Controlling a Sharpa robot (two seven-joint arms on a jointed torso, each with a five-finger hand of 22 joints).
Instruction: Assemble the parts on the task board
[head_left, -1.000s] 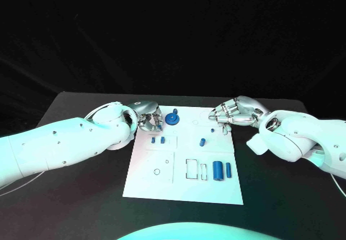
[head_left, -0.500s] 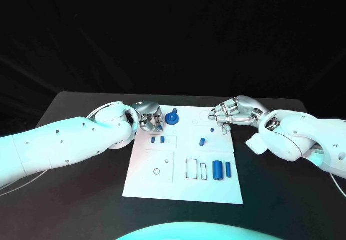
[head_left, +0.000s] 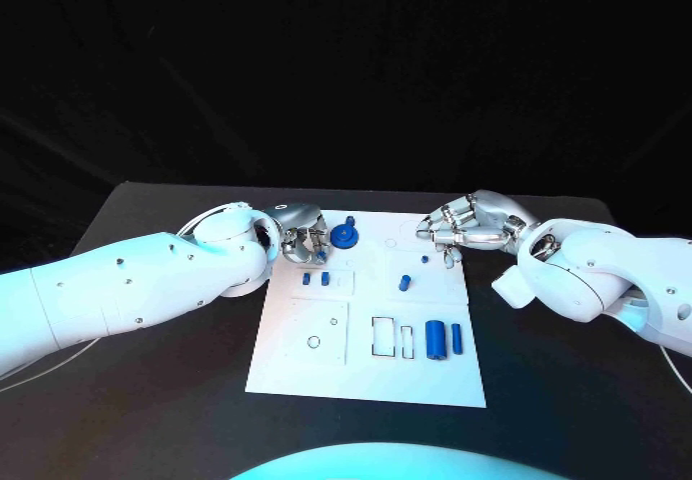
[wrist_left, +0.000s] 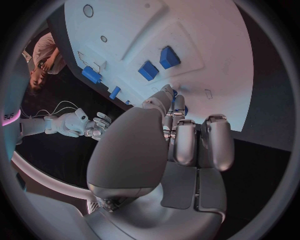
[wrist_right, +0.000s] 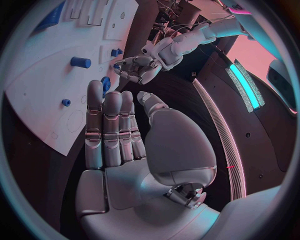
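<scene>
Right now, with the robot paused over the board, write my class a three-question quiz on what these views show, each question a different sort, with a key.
1. True or false: the right hand holds a blue part.
2. Which hand is nearer the round blue part? A) left hand B) right hand
3. Fill in: the two long blue cylinders lie near the task board's ____ corner, on the robot's right.

Key: 1 false; 2 A; 3 near

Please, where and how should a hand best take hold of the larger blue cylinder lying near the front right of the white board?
The larger blue cylinder lies flat, its long axis running front to back. Probably best: come from above and pinch its middle across the round sides. A thinner blue piece lies close on one side and a slot outline on the other, so fingers need care there.
</scene>
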